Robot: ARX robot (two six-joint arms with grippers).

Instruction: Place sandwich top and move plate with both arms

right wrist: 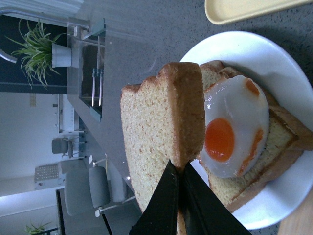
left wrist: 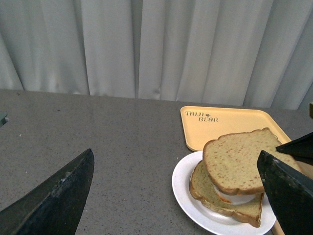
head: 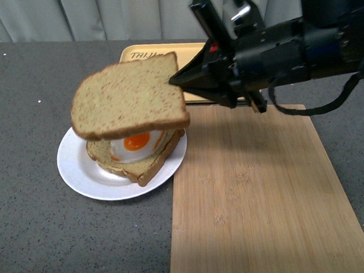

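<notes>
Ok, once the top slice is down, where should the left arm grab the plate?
Probably the plate's bare left rim, coming in low from the robot's left. The egg slice sits toward the right side, and the cutting board crowds the right edge. The left gripper is open and apart from the plate.

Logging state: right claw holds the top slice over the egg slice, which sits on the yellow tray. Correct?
No. The egg slice sits on the white plate, not the yellow tray behind it, as the front view shows. The right claw does hold the top slice over it.
</notes>
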